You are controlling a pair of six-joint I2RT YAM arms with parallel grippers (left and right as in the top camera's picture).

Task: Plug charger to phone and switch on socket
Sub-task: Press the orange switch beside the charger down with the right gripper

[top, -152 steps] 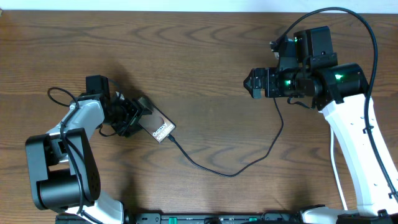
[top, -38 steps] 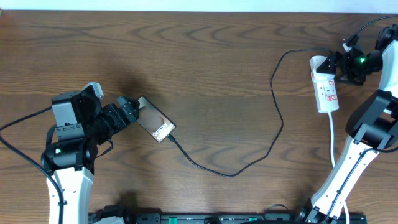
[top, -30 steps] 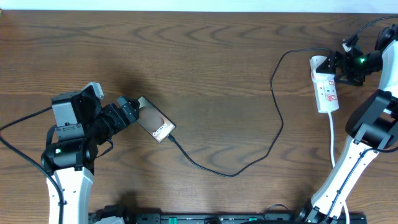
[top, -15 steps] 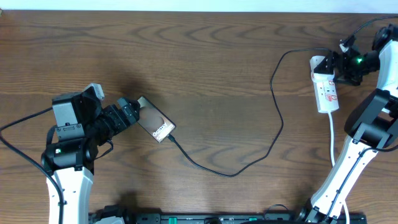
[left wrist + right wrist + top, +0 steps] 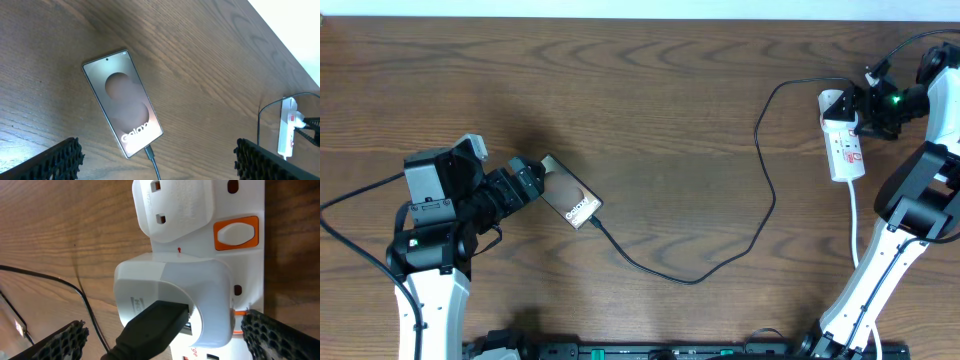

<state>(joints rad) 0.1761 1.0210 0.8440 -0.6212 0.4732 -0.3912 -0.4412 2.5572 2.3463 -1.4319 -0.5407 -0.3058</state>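
The phone (image 5: 570,196) lies flat and face up on the left part of the wooden table (image 5: 650,100), turned at a slant. Its "Galaxy" lettering is at the near-right end and a brownish oval shows on the screen. The left claw (image 5: 530,180) hovers well above the table near the phone's far-left end. In the left wrist view its fingers (image 5: 55,160) stand wide apart at the lower corners, released and gripping nothing, with the phone (image 5: 122,102) lying out ahead of them.

The charger (image 5: 692,281) meets the phone's edge at the lettered end, and its small tip (image 5: 148,151) sits against that edge. From there the thin black cable runs toward the near side and curves right. It then climbs toward the far side, bends over, and reaches the far end of the socket (image 5: 845,140).

The socket is a white strip lying lengthwise at the far right of the table, with its white cord trailing toward the near edge. The right claw (image 5: 860,106) is at the socket's far end. In the right wrist view its fingers (image 5: 277,335) are spread wide at the bottom corners, clasping nothing. Close in front of them a white adapter (image 5: 170,295) is seated in the socket (image 5: 250,275), and the charger's black plug (image 5: 150,327) is pushed into it. An orange switch (image 5: 237,232) sits on the strip just beside the adapter. Whether it is on or off cannot be told.
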